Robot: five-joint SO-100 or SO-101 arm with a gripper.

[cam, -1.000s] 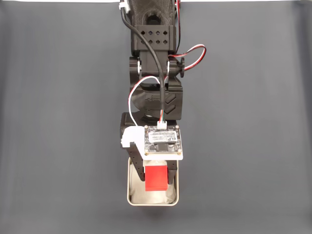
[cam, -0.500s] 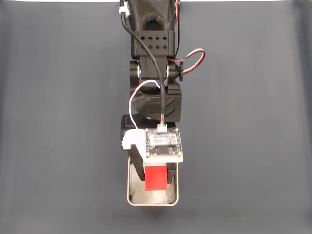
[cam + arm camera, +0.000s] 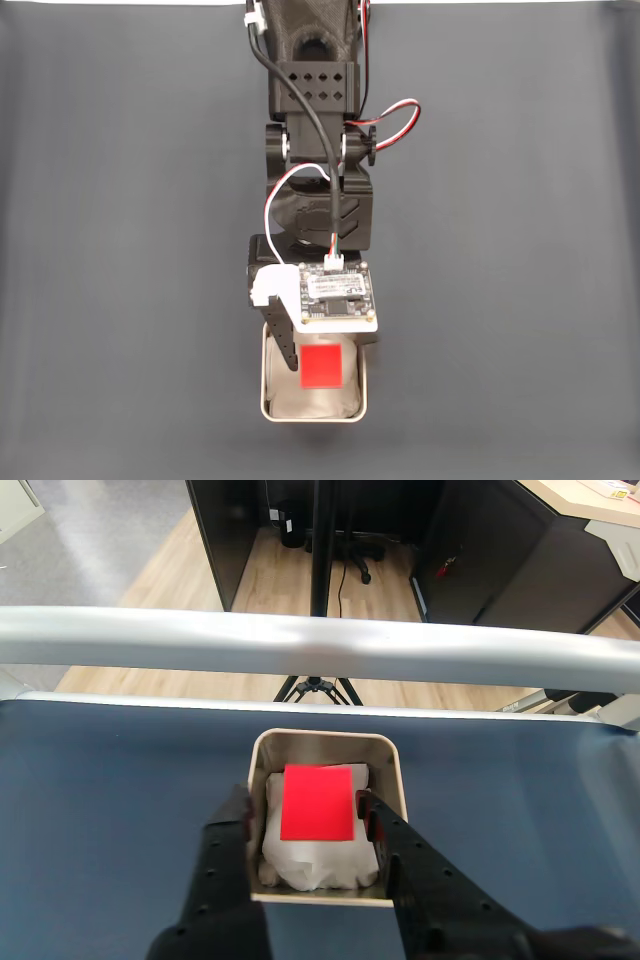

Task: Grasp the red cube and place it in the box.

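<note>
The red cube (image 3: 318,802) is seen dropping towards the white lining inside the box (image 3: 396,771), with its top face level and a narrow gap visible on each side between it and the black fingers. The claw (image 3: 305,815) is spread apart around the cube and is not pinching it; in the wrist view one finger (image 3: 232,852) is placed just beside the cube's left side and the other just beside its right. In the fixed view the cube (image 3: 322,366) is shown over the box (image 3: 266,408), directly below the white circuit board (image 3: 338,294) mounted on the arm's wrist, and the claw (image 3: 318,352) is poised over the box. The box is set on the dark grey tabletop (image 3: 130,280).
</note>
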